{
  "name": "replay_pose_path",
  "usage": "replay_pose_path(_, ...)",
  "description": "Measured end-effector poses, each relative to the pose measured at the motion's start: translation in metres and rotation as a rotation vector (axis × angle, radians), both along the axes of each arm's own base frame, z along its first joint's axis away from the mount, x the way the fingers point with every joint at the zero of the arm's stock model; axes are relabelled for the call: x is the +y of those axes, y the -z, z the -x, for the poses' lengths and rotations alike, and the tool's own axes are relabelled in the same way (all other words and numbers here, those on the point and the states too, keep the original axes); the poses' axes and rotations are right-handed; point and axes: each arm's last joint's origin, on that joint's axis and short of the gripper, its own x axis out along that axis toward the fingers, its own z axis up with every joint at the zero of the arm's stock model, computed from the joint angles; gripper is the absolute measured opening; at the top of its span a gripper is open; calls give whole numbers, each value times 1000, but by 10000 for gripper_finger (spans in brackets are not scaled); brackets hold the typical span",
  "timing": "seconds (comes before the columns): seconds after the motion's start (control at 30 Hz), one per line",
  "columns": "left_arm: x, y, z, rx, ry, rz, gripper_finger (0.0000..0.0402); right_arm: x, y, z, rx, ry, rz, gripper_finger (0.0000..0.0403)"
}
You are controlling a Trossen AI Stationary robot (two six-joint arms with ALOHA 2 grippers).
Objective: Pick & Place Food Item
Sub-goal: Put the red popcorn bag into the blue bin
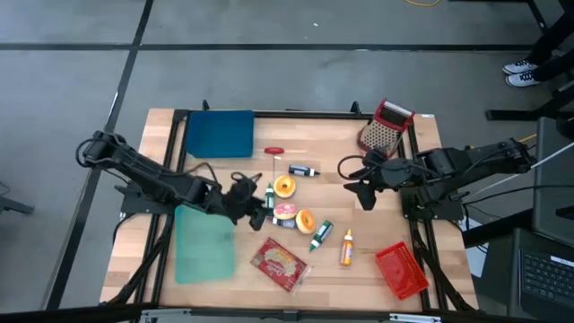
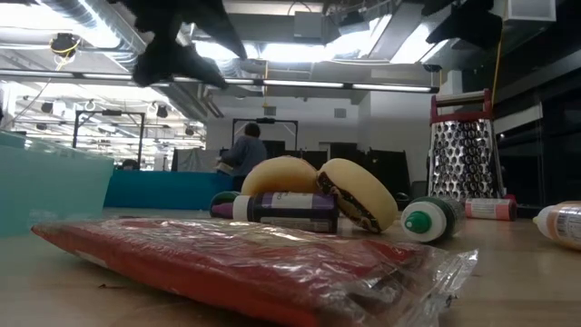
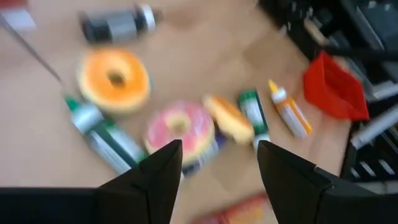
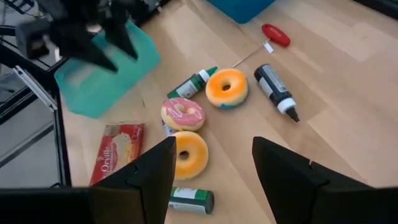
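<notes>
The pink-frosted donut (image 1: 285, 212) lies mid-counter, touching the yellow donut (image 1: 305, 221). It is likely light and soft; grip across the outer rim. The left end effector (image 1: 257, 208), fingers half open and empty, hovers just beside it. The right end effector (image 1: 366, 194), also half open and empty, waits near the grater (image 1: 380, 135). Bottles crowd nearby; the teal tray (image 1: 204, 242) offers open room.

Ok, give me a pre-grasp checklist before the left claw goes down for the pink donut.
1. Left claw open: ok.
2. Left claw empty: ok.
3. Pink donut in the left wrist view ahead of the fingers: ok.
4. Donut free of neighbours: not ok, yellow donut and green-capped bottle crowd it.
5. Right claw open, off to the side: ok.
6. Teal bin empty: ok.
</notes>
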Motion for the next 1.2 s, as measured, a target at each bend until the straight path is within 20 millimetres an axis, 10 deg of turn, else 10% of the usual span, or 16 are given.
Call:
replay_pose_path(0.43, -30, 45, -26, 245, 116, 345, 206, -3, -8, 11, -38, -42, 34, 217)
replay_pose_path(1.2, -22, 100, -40, 465, 104, 369, 242, 0, -15, 7, -110, -135, 28, 217)
